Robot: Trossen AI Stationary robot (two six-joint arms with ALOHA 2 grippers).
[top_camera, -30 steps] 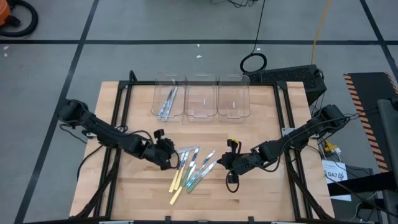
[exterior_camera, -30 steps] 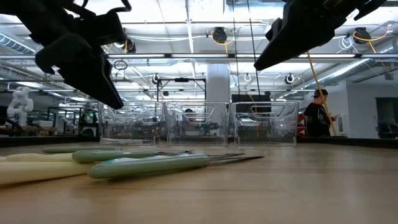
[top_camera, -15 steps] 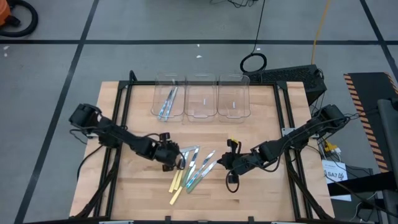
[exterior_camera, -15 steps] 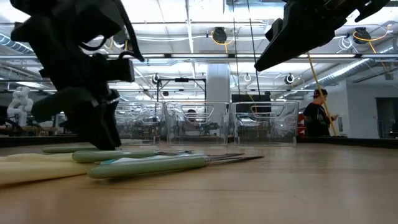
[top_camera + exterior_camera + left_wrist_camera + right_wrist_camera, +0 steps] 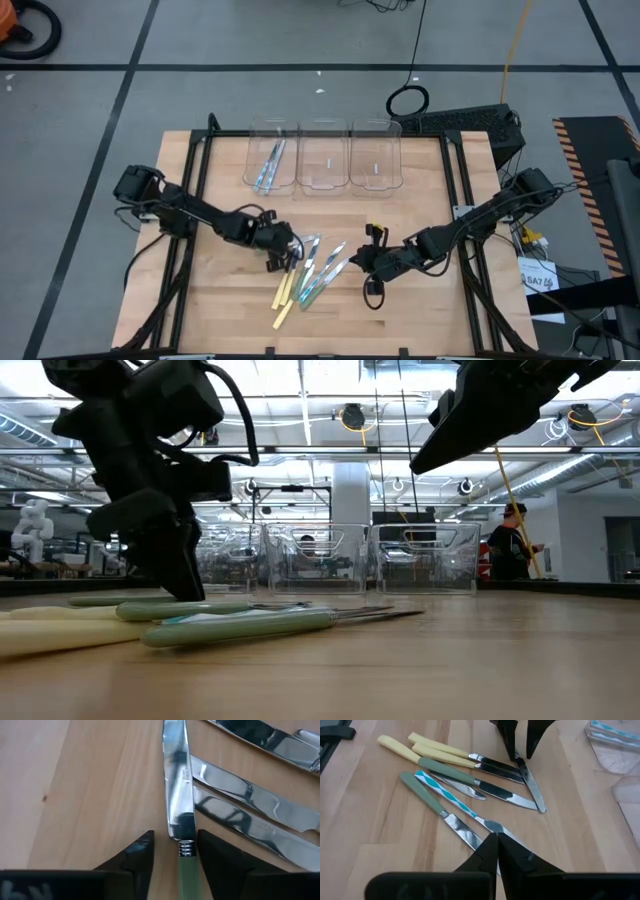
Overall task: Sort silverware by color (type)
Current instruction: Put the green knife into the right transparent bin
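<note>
Mirror-glossy metal blades on the silverware (image 5: pixel 177 785), smooth matt plastic handles; pale, smooth-grained wooden desk (image 5: pixel 75 795); clear glossy plastic bins (image 5: pixel 322 155).

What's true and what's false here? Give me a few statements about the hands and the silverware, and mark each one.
1. The left hand straddles a green-handled knife. True.
2. The right hand is wide open. False: it is shut and holds nothing.
3. Blue-handled utensils lie in the leftmost bin. True.
4. The pale yellow ones sit in the middle bin. False: the yellow-handled knives lie on the table in the pile.
</note>
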